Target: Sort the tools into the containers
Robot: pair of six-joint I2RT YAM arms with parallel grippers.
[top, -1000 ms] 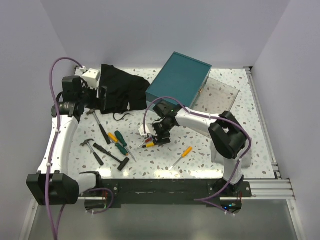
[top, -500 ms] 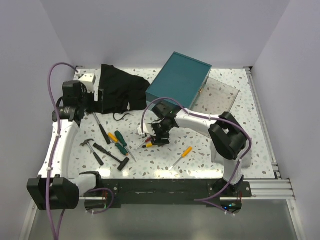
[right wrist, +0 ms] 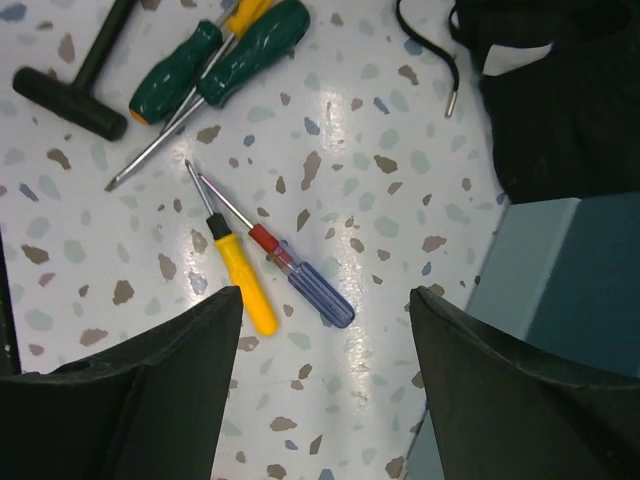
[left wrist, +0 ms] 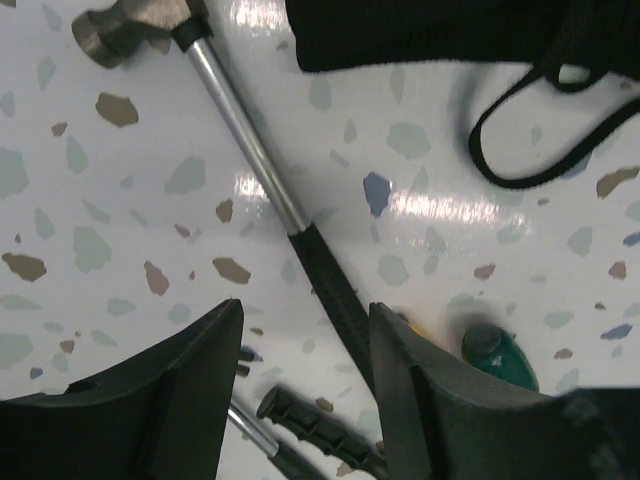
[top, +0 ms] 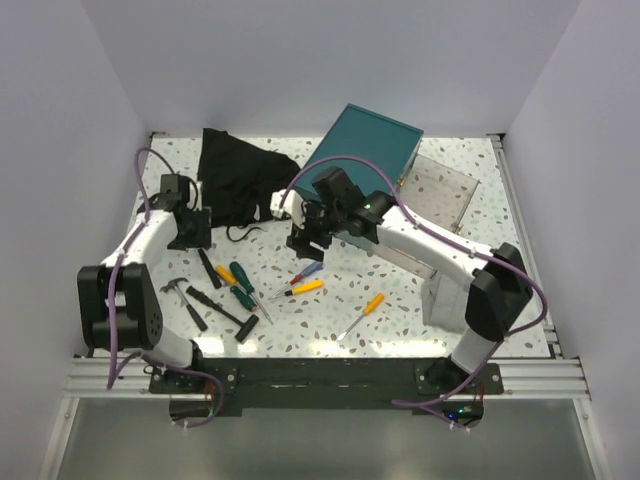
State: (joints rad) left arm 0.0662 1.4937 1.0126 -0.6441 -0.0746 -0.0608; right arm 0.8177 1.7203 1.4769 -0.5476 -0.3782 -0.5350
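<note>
My left gripper [top: 190, 228] is open just above the small black-handled hammer [top: 208, 268]; in the left wrist view the hammer's handle [left wrist: 335, 290] runs between my open fingers [left wrist: 305, 330]. My right gripper [top: 308, 238] is open and empty above a yellow screwdriver [right wrist: 240, 275] and a blue-red screwdriver [right wrist: 305, 282], both lying on the table. Two green screwdrivers [top: 240, 285] lie left of them. The dark-teal case [top: 360, 160], clear box [top: 440, 195] and black bag [top: 240, 185] stand at the back.
An orange screwdriver [top: 370, 305] lies alone at the front middle. A second small hammer [top: 180, 292] and a black bar-shaped tool [top: 228, 312] lie at the front left. The bag's strap loop [left wrist: 520, 150] lies right of the hammer's shaft.
My right gripper has risen and moved back from the yellow and blue-red screwdrivers, which stay on the table. My left arm has swung from the back-left corner down over the hammer.
</note>
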